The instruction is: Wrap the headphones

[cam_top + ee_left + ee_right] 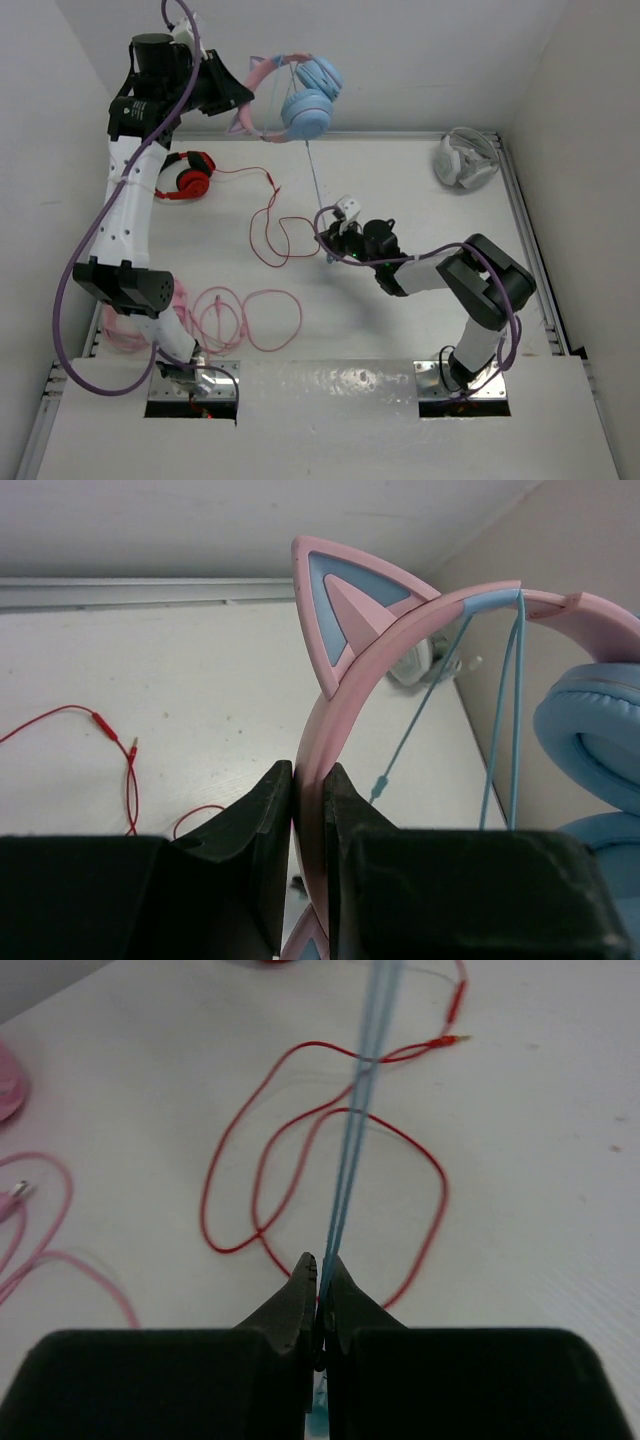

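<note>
Up at rear-left, left hand [308, 780] clamps headphones [308, 102] by headband [352, 675]; right hand [320, 1270] pinches cable [354, 1130].

Left arm [125, 215] built of white links and black joints, purple cable [58, 315] looped alongside, right arm [490, 285] finished likewise, fingers [255, 840] moulded matte black, wedge-shaped.

The headphones [590, 730] are running off the right edge of the left wrist view, their lower cat ear hiding behind the left gripper [308, 775]. Their cable [352, 1140] is blurring as it rises toward the headphones.
</note>
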You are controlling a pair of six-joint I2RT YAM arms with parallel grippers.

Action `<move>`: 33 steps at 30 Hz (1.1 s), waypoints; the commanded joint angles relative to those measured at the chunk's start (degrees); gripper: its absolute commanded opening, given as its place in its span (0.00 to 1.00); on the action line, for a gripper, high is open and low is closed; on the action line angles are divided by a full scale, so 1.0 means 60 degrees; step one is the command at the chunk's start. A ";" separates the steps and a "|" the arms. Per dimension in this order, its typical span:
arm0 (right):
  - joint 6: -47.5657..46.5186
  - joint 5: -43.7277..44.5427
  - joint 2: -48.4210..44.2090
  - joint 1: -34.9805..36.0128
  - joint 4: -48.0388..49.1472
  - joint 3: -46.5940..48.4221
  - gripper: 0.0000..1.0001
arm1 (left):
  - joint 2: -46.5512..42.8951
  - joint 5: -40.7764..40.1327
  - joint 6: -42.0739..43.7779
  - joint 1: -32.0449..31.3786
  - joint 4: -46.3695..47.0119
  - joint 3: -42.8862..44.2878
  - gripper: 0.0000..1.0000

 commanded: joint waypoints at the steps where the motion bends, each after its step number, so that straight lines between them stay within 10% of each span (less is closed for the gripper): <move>1: -0.1199 -0.0353 -0.0378 0.0805 -0.1715 0.0795 0.00 | -0.0117 -0.0678 -0.1045 0.0164 0.1400 0.0332 0.00; 11: -0.1699 -0.1305 -0.0422 0.2782 -0.3416 0.1938 0.00 | -0.0073 -0.3990 -0.0665 0.0575 0.2396 -0.0574 0.00; 33: -0.1303 -0.2845 -0.1283 0.3590 -0.5583 0.4663 0.00 | -0.0600 -0.6085 0.1370 0.0385 0.6130 -0.5963 0.00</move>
